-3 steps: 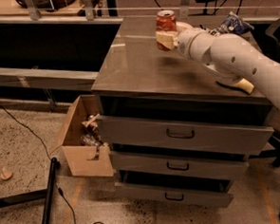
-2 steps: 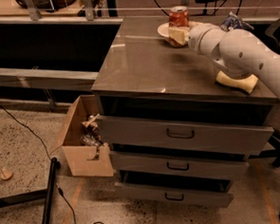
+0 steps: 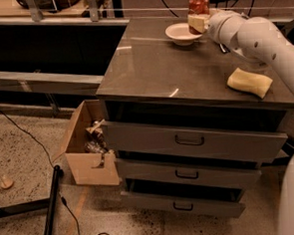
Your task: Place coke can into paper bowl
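Where the white arm [image 3: 262,36] ends at the far edge of the cabinet top, the gripper [image 3: 198,21] is seen pinched on the lower part of the coke can [image 3: 198,3]. One pale finger pad [image 3: 195,24] is pressed against the can's near side; the other finger is hidden behind it. The can is held upright, silver top uppermost, clear of the surface, with its red body rising at twelve o'clock from the gripper.

The paper bowl [image 3: 178,36] is found at about seven o'clock from the gripper, just beside it, resting on the grey cabinet top [image 3: 169,73] near the back edge. The can is carried over the bowl's right-hand rim; whether its base is touching the rim cannot be told. Nothing is seen lying in the bowl.

From the gripper the arm is run out toward four o'clock, leaving the picture at the right edge. A pale yellow sponge-like block [image 3: 249,82] is laid on the top at five o'clock from the gripper, well apart from the bowl, close below the arm.

Under the top, three drawers are stacked: the upper [image 3: 191,140], the middle [image 3: 185,173] and the lowest [image 3: 182,205], each pulled out a little. An open cardboard box [image 3: 85,168] is set on the speckled floor at eight o'clock from the cabinet, touching its left side, with crumpled items inside.
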